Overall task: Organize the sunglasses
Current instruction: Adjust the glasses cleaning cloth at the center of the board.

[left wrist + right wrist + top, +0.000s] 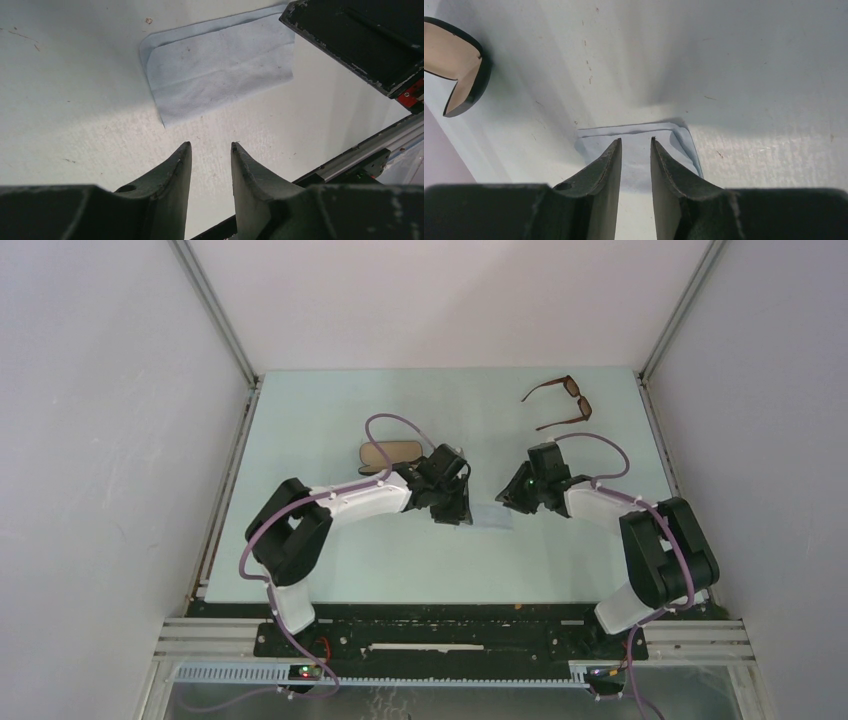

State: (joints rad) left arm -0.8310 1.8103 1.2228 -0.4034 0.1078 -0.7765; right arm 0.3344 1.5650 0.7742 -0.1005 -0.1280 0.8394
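Note:
The brown-framed sunglasses [562, 400] lie at the far right of the table with their temple arms unfolded; neither wrist view shows them. My left gripper [455, 512] and right gripper [505, 498] face each other at mid-table, well short of the sunglasses. Both are open by a narrow gap and empty. In the left wrist view my left gripper [211, 146] hovers over bare table just short of a pale blue cloth [220, 60]. In the right wrist view my right gripper [636, 141] is over that cloth's [594, 140] edge.
The open black case with tan lining [390, 455] lies behind my left forearm, and its end shows in the right wrist view [456, 65]. The blue cloth [492, 517] lies flat between the grippers. White walls enclose the table on three sides.

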